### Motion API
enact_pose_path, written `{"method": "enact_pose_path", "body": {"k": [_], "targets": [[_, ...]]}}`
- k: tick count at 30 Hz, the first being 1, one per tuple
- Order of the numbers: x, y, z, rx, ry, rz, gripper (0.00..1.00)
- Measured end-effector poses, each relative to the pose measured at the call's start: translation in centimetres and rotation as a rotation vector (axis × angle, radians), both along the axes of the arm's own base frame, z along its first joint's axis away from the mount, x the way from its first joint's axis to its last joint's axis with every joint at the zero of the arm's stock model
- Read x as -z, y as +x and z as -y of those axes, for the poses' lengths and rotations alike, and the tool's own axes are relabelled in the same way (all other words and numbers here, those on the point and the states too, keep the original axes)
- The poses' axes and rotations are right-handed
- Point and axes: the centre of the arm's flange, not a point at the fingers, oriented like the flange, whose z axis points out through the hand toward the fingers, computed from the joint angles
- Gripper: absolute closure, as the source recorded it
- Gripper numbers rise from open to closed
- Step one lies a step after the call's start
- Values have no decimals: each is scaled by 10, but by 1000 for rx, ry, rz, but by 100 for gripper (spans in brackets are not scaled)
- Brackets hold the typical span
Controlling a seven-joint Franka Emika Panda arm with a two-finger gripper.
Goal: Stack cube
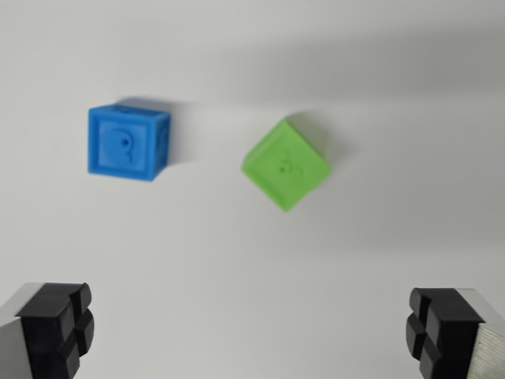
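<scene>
A blue cube [127, 144] rests on the white surface toward the wrist view's left, its embossed top face turned up. A green cube [286, 165] lies to its right near the middle, rotated so one corner points down the picture. The two cubes are apart, with a gap of bare surface between them. My gripper [248, 332] is open, hanging above the surface below both cubes in the picture. Its black fingertips [59, 324] show at the lower corners, wide apart, with nothing between them.
The white surface [237, 260] runs across the whole view. A soft shadow band crosses the top of the picture behind the cubes.
</scene>
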Motion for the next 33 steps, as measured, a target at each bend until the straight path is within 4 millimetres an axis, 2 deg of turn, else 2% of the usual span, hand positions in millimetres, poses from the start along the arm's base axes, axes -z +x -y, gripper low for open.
{"method": "enact_pose_path", "body": {"k": [17, 33], "targets": [[44, 6, -36, 22, -8, -10, 0], [95, 13, -78, 47, -16, -21, 0]]}}
